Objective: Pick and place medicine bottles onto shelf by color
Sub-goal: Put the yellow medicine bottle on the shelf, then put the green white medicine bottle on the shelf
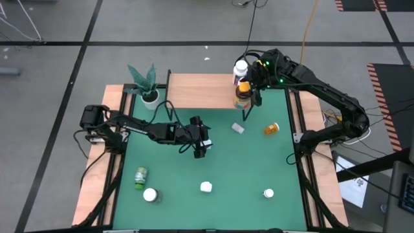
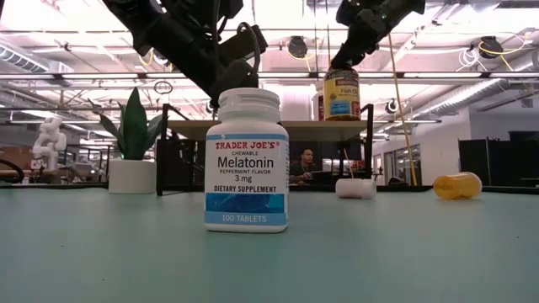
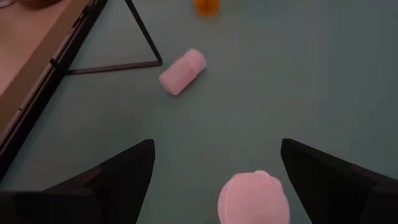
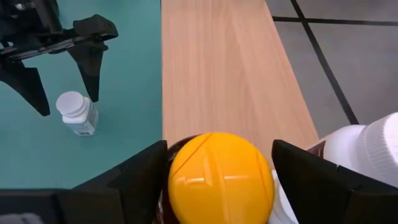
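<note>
An amber bottle with a yellow cap (image 4: 219, 180) stands upright on the right end of the light-wood shelf (image 1: 194, 90), beside a white bottle (image 1: 240, 66). My right gripper (image 4: 219, 144) hangs over it, open, one finger close on each side of the cap. My left gripper (image 3: 217, 143) is open low over mid-table. The cap of an upright white bottle (image 3: 254, 198) shows between its fingers, apart from both. Other bottles rest on the green table: a white one (image 1: 238, 128), an orange one (image 1: 272, 129) and a green one (image 1: 140, 176) lie on their sides. My right gripper's fingers (image 4: 146, 168) flank the yellow cap (image 4: 186, 180), slanting down from above on the table's right side. I cannot tell whether they touch it. The bottle stands on the shelf on its own base (image 2: 341, 116).
A potted plant (image 1: 145, 81) stands by the shelf's left end. Three white bottles stand upright near the front edge (image 1: 151, 194), (image 1: 206, 187), (image 1: 268, 193). The shelf's black legs (image 3: 140, 37) reach down to the table. Wooden rails line both sides.
</note>
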Controlling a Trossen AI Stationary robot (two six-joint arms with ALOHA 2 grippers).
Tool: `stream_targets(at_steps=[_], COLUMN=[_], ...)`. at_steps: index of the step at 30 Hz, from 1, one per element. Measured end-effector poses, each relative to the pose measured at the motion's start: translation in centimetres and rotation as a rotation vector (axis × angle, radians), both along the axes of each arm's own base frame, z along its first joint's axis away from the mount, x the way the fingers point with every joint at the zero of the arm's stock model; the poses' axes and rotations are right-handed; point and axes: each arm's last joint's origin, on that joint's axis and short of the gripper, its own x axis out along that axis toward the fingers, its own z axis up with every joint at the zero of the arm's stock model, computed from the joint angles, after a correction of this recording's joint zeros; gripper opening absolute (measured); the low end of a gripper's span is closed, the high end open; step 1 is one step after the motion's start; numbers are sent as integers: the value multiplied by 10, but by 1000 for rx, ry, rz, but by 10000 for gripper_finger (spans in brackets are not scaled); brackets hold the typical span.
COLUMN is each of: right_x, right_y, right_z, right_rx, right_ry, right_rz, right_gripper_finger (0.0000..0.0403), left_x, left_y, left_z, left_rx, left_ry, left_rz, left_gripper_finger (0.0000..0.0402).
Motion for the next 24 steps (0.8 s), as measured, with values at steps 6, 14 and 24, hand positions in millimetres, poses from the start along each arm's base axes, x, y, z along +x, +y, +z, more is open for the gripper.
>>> stream_targets(at_steps=[6,14,24], right_x=[-6,-26,-27], right_y=[5,35,86], right_z=[8,37,32], right_rx=[-31,-81,-38], right_ry=[-22,-136,-192], right_rz=[9,35,157], right_gripper_finger=[283,282,281], left_x=[0,0,2], left_y=[0,1,0], left_z=[0,0,2], left_rx=[7,36,37], left_ry=[0,5,-23], left_rz=[6,3,0], left_gripper_finger=[351,351,351])
